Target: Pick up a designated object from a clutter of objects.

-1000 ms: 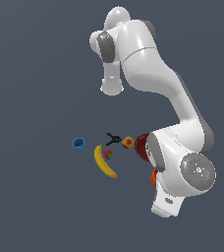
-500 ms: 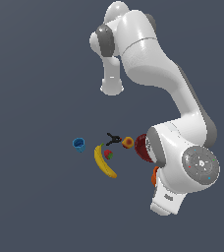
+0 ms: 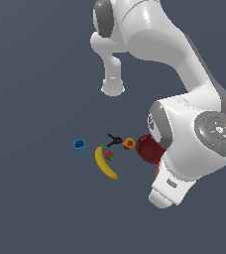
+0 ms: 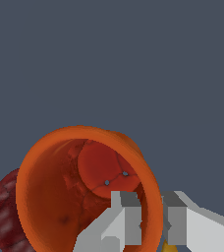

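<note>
The orange cup (image 4: 84, 187) sits right beside the dark-red bowl (image 3: 148, 148). In the wrist view the two look like they touch. In the exterior view the big arm hides almost all of the cup.

The gripper (image 4: 151, 224) has one finger inside the cup and one finger outside. The cup's rim is between them. I cannot tell if the fingers are squeezing yet.

The cup's mouth faces the wrist camera, so its long line runs from rim to bottom, away from that camera.

The wall is thin and slanted. If the fingers only pinch the lip, the cup could slip, tip over, or bump the bowl.
</note>
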Robot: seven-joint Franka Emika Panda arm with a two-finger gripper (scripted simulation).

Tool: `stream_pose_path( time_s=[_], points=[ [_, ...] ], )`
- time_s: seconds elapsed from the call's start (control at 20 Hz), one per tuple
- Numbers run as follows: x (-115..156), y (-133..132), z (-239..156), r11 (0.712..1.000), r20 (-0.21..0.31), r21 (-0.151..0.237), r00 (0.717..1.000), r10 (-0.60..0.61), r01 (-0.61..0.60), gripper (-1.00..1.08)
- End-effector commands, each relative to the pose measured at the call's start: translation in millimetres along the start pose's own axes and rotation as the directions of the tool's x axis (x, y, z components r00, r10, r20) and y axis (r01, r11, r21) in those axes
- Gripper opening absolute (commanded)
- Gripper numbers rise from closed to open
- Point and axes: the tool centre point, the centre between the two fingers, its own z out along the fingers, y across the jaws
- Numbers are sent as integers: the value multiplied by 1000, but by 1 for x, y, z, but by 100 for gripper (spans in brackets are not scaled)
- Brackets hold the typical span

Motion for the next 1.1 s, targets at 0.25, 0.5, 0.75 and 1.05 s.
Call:
stream_pose_path(
  time_s=[0.25,0.5,0.75,1.05],
  points=[
    [-15,-11,-92,981,-40,-53,982,186,-188,-100],
    [-25,-22,-152,947,-70,-84,950,304,-309,-100],
    [-34,-36,-208,901,-100,-109,907,410,-419,-100],
    [-41,-51,-260,845,-130,-131,854,504,-519,-100]
  ],
)
